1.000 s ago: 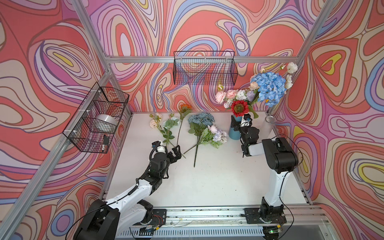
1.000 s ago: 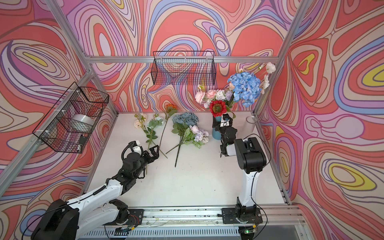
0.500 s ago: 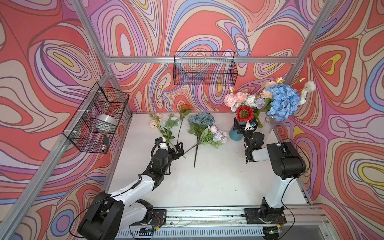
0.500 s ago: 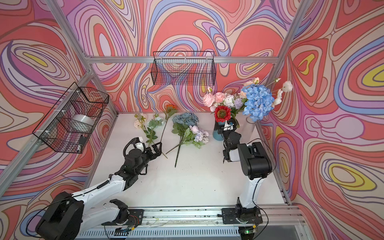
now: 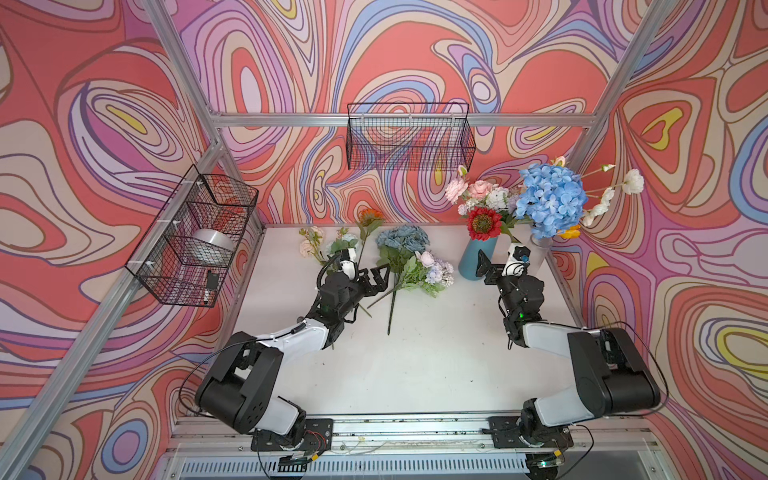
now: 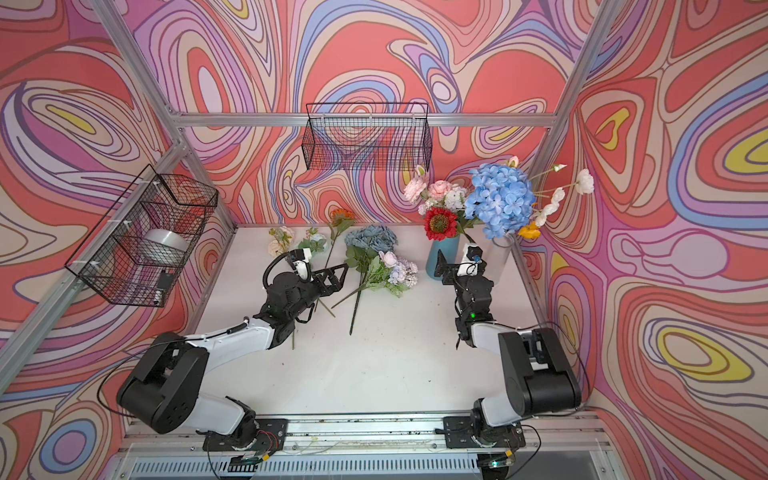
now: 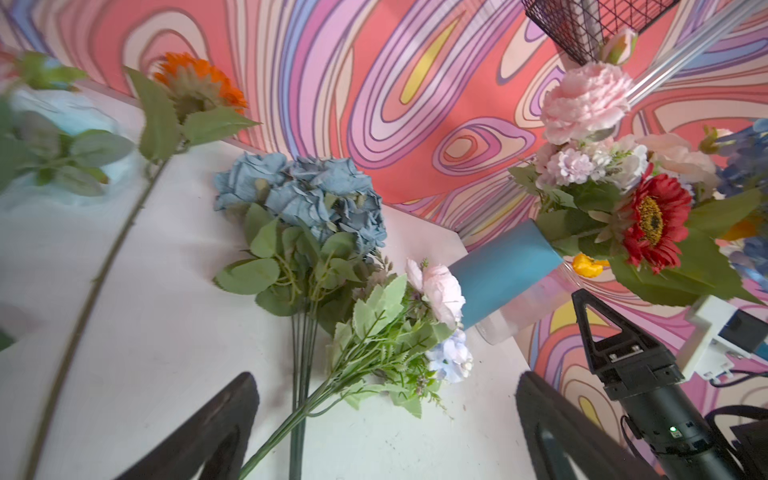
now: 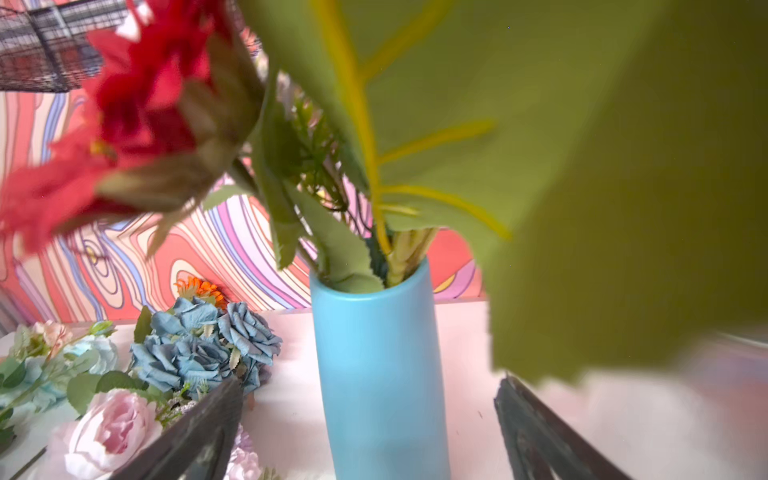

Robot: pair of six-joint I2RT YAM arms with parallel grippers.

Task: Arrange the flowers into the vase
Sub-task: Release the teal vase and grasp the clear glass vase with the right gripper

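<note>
Left gripper [image 5: 380, 277] has slid forward across the table [image 5: 415, 374], jaws wide apart and empty, just beside the stems of the dusty-blue roses [image 5: 402, 239] and the lilac spray [image 5: 434, 270], both lying loose. Right gripper [image 5: 498, 262] has drawn back a touch, jaws spread, facing the blue vase [image 5: 471, 262] without touching it. Red sunflower [image 5: 482, 223] and pink peonies [image 5: 478, 189] stand in it, and the blue hydrangea [image 5: 550, 199] towers beside them.

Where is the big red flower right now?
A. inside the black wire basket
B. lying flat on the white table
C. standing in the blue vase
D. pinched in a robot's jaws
C: the red sunflower stands up out of the blue vase, its stem running down into the vase's mouth among other stems and leaves.
</note>
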